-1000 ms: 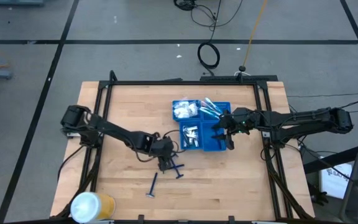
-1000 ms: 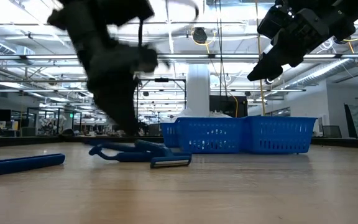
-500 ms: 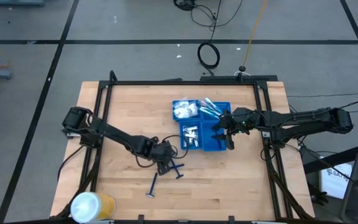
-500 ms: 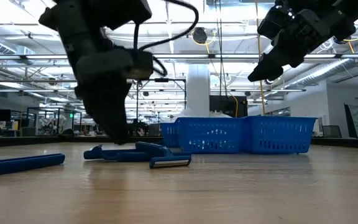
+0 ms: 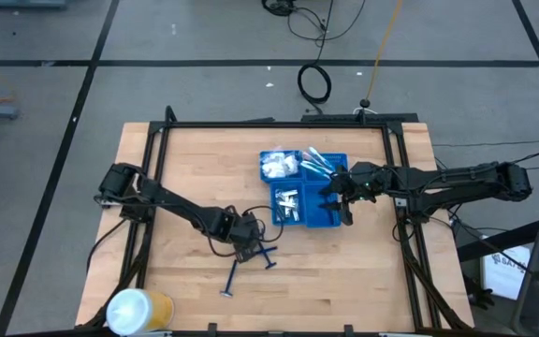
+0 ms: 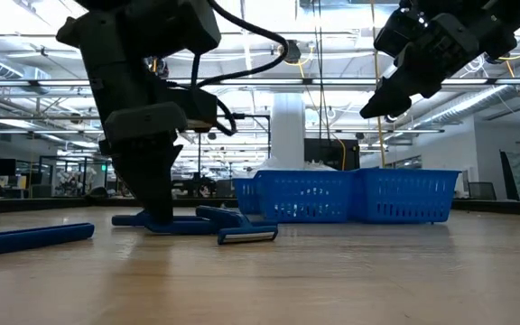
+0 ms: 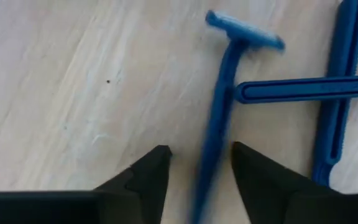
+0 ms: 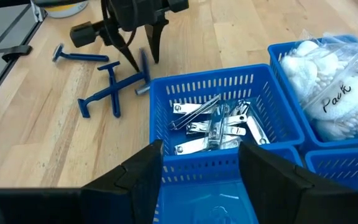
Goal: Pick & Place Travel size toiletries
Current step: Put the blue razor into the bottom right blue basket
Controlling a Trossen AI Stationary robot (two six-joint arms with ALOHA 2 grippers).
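1. Razor [image 7: 219, 118], blue, lies flat on the table [image 5: 185, 178]; its handle runs between the two fingers [image 7: 143, 177] of the left gripper [image 7: 197, 158], head pointing away from the gripper.
2. Left gripper: fingers part open, astride the handle, tips at the table surface; no grip on the handle is visible.
3. Two more razors [image 7: 337, 93] lie crossed just beside the first; a fourth razor [image 5: 229, 279] lies apart, nearer the table's front edge.
4. Tray [image 5: 330, 220], blue, stands near the razors, toward the table's centre; one compartment holds metal clippers [image 8: 213, 127], another a packet [image 8: 328, 87].
5. Right gripper [image 8: 197, 158] hangs above the tray's near compartment, fingers part open, holding nothing.
6. Bare wood surrounds the razors on the sides away from the tray.
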